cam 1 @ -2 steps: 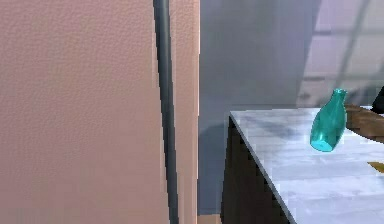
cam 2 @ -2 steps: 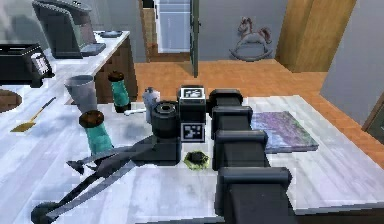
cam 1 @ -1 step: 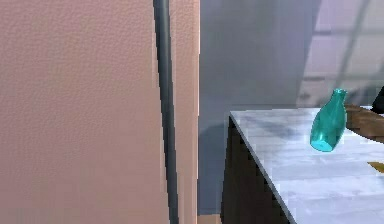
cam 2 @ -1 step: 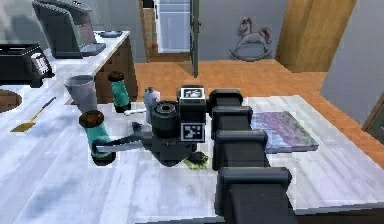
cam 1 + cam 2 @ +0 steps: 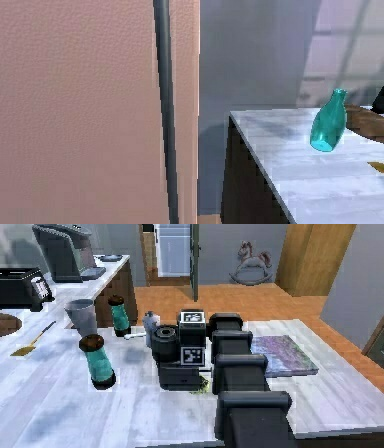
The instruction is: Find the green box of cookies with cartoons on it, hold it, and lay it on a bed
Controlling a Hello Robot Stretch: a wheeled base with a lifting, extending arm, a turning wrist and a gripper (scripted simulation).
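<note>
While the pincer [image 5: 162,344] is merging with dark shapes against the surface [image 5: 60,409], I cannot tell whether it is holding anything; a teal bottle [image 5: 100,364] is standing near, leftward.

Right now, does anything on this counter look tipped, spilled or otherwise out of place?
Nothing stands out. In the arm side view the near teal jar, the farther teal jar, the grey cup and the toaster stand upright on the counter, with no spill seen. The forward view's teal bottle leans only in the picture.
</note>
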